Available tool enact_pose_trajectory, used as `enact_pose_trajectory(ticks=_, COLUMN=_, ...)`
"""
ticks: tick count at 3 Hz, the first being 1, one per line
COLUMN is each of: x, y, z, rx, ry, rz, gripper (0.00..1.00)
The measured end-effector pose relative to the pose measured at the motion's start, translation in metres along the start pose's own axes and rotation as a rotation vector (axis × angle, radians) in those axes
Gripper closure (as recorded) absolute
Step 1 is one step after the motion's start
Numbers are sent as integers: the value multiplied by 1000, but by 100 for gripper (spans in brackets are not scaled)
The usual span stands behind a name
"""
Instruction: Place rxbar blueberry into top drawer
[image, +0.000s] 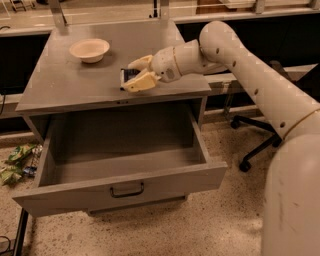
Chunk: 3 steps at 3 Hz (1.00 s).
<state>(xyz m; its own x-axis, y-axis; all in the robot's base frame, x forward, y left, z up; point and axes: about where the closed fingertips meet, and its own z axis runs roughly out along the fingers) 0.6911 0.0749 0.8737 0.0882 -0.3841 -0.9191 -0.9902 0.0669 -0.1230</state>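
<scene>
1. The gripper was spotted mid-frame, at the front edge of the cabinet top.
2. Its fingers were clamped narrowly around the rxbar blueberry.
3. The top drawer was seen wide open below.

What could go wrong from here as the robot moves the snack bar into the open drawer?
The gripper is at the snack bar near the front edge of the cabinet top; a weak hold could drop the bar onto the floor rather than into the open drawer below. If it lowers too early, the arm might strike that edge.
</scene>
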Motion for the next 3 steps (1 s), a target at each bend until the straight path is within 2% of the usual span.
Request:
enact_pose_trajectory(ticks=1, x=-34, y=52, z=7, rx=57, ry=-63, rz=-43, gripper=100)
enact_pose_trajectory(ticks=2, x=-19, y=102, z=27, rx=36, ry=-59, rz=-21, gripper=100)
enact_pose_trajectory(ticks=3, x=10, y=144, z=39, rx=10, ry=-22, rz=24, gripper=100)
